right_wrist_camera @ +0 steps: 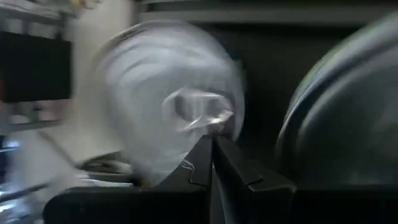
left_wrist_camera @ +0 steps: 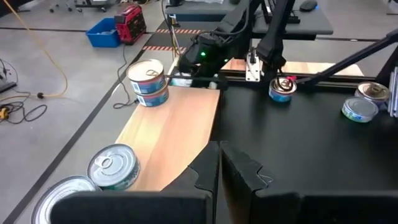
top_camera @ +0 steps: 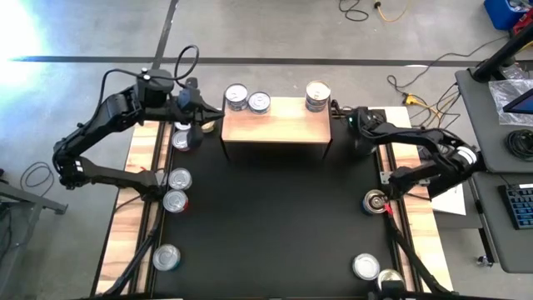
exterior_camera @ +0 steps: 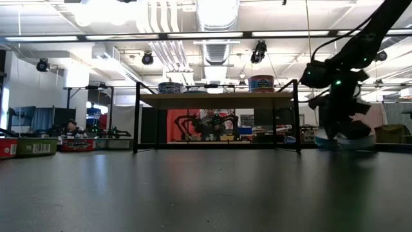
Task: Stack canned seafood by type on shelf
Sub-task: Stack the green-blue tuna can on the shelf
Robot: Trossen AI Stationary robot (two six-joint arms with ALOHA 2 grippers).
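The shelf (top_camera: 275,123) carries two single tins (top_camera: 247,99) at its left end and a two-tin stack (top_camera: 316,95) at its right end, while several more tins (top_camera: 177,190) lie along the mat's (top_camera: 275,225) side edges. The left gripper (top_camera: 208,106), fingers pressed together and empty, hovers just left of the shelf's single tins. The right gripper (top_camera: 341,110), likewise closed on nothing, sits just right of the stack.

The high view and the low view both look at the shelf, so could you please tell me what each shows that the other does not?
Only the high view shows the left end effector beside the shelf's left end. Only the low view shows the room behind. Both show the wood-topped shelf carrying tins and the right end effector by its right end.
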